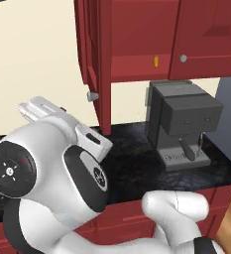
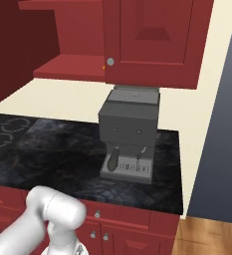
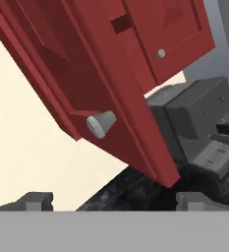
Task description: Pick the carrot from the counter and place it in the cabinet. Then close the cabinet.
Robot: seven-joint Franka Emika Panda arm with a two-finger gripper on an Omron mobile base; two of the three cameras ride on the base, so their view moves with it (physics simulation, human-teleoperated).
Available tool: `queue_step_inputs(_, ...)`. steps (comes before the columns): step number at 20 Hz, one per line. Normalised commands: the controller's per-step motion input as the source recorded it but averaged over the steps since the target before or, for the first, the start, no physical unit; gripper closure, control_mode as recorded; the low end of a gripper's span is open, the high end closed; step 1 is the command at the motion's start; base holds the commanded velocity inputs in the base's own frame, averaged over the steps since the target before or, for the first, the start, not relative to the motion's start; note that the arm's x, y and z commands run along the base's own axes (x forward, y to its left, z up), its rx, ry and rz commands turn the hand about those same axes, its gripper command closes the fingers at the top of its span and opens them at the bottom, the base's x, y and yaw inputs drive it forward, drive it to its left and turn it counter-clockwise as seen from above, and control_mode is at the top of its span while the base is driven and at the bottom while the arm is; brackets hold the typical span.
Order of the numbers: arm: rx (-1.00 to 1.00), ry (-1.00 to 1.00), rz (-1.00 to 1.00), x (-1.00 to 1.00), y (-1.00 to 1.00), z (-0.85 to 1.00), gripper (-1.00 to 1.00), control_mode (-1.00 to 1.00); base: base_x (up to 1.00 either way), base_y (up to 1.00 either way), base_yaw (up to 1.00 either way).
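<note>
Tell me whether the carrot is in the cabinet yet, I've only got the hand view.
Observer: Yes. The left base view shows the carrot on the shelf inside the cabinet, close to the closed right door.
Operator: What else is on the counter, off to the side?
Observer: In the right base view, a stovetop with white ring marks sits in the counter, at its left end.
Operator: And below the counter?
Observer: Red cabinet fronts with small round knobs run under its front edge.

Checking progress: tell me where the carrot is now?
In the left base view, the carrot lies inside the cabinet on its shelf, beside the closed right door's knob, above the coffee machine.
</note>
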Motion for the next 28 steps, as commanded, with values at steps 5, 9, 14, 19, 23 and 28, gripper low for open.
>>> queue_step_inputs(5,0.0,0.0,-0.19,1.0,0.72,-0.29,-1.0,-1.0,0.0,0.0,0.0)
queue_step_inputs(9,0.0,0.0,-0.2,1.0,0.34,-0.04,-1.0,-1.0,0.0,0.0,0.0)
queue_step_inputs(14,0.0,0.0,-0.16,0.93,-0.12,0.11,-1.0,-1.0,0.0,0.0,0.0)
queue_step_inputs(19,0.0,0.0,-0.08,0.44,-0.46,0.29,-1.0,-1.0,0.0,0.0,0.0)
queue_step_inputs(23,0.0,0.0,-0.01,-0.01,-0.82,0.39,-1.0,-1.0,0.0,0.0,0.0)
queue_step_inputs(28,0.0,0.0,0.0,-0.15,-1.0,0.25,-1.0,-1.0,0.0,0.0,0.0)
